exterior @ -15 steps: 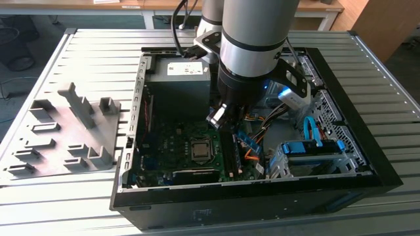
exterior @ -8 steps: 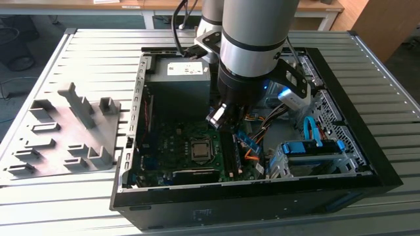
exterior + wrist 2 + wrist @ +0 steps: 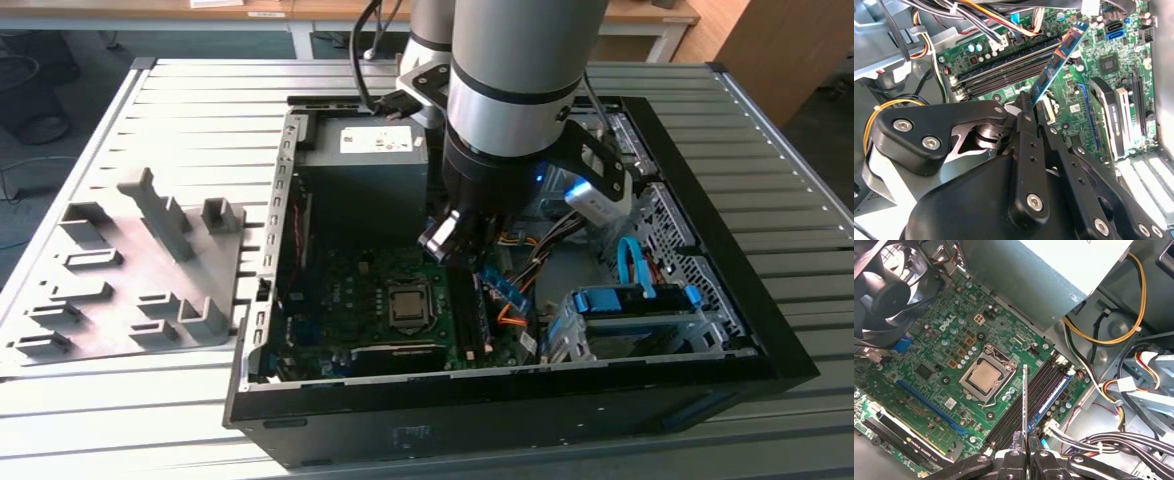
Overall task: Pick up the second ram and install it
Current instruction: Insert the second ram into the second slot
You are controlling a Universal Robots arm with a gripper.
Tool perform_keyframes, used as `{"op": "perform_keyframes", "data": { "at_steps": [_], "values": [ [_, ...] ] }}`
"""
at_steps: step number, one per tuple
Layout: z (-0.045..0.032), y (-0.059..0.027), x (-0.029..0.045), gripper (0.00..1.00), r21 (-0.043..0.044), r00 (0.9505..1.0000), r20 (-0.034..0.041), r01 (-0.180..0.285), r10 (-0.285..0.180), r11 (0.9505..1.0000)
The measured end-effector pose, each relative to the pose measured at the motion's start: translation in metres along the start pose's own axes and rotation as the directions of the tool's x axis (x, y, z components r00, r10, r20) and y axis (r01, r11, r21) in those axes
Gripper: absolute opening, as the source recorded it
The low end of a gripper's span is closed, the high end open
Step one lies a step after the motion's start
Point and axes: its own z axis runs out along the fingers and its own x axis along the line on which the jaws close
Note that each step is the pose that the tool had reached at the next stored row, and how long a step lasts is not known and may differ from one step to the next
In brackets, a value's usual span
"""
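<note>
My gripper hangs inside the open computer case, over the motherboard. It is shut on the second ram, a narrow blue-green board strip with dark chips. The fingers pinch one end and the rest sticks out toward the board. In the first wrist view the second ram shows edge-on, held upright just above the row of long black memory slots and turned at a clear angle to them. The gripper is centred over those slots. A blue-edged strip lies along the outermost slot.
The CPU socket lies beside the slots, with a black fan farther off. The grey power supply and loose cable bundles crowd the slot side. Blue drive brackets sit at the exterior view's right. A grey fixture tray stands outside the case.
</note>
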Motion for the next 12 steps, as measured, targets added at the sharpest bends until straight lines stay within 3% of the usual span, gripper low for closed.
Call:
{"op": "perform_keyframes", "data": {
  "at_steps": [12],
  "values": [
    [0.0000, 0.0000, 0.0000, 0.14, 0.0017, 0.9998, 0.0002, -0.021, 0.021, 0.9998]
  ]
}}
